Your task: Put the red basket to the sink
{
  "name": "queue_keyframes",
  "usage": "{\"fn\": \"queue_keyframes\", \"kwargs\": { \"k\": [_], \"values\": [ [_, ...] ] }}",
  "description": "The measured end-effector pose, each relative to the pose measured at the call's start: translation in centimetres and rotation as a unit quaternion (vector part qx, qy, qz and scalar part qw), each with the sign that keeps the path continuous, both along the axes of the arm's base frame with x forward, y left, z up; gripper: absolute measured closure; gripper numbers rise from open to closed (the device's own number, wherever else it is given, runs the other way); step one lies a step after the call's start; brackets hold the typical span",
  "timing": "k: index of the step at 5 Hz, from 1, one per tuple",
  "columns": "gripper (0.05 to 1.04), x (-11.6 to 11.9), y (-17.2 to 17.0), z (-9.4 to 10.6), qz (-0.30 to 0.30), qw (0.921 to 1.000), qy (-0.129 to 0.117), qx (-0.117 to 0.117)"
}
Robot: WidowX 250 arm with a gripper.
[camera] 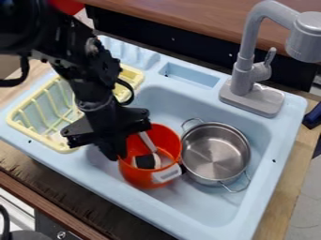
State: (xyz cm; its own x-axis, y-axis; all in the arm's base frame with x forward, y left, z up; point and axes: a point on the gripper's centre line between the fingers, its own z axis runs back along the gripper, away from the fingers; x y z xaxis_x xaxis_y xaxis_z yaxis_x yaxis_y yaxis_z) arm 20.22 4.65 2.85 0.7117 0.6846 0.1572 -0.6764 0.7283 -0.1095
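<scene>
Your gripper (118,157) is at the red basket (139,181), probably for settling it inside the sink (285,140); whether it grasps, I cannot tell.

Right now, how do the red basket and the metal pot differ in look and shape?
- Colour: basket orange-red; pot silver, shiny.
- Mouth: basket's looks narrower; pot's wider.
- Fittings: basket has a white piece at its near rim; pot has two wire loop handles.
Shared: both round, open-topped, in the blue sink.
</scene>
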Motion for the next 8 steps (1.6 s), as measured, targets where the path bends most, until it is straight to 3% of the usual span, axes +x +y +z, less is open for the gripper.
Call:
{"fn": "queue_keyframes", "kwargs": {
  "k": [1,2,4,5,6,7,8],
  "values": [
    [0.878,-0.3,-0.1,-0.1,0.0,0.9999,0.011,0.003],
    [0.637,-0.6,-0.1,0.1,0.007,0.9996,0.028,-0.002],
    [0.099,0.0,0.3,2.2,0.024,0.9991,0.033,-0.013],
    [0.085,0.6,0.5,3.7,0.033,0.9992,0.021,-0.007],
    [0.085,1.2,1.4,4.0,0.033,0.9989,-0.029,0.016],
    [0.085,2.1,3.0,4.1,0.015,0.9987,-0.038,0.031],
    [0.085,3.1,4.7,4.6,-0.064,0.9971,-0.018,0.037]
  ]
}}
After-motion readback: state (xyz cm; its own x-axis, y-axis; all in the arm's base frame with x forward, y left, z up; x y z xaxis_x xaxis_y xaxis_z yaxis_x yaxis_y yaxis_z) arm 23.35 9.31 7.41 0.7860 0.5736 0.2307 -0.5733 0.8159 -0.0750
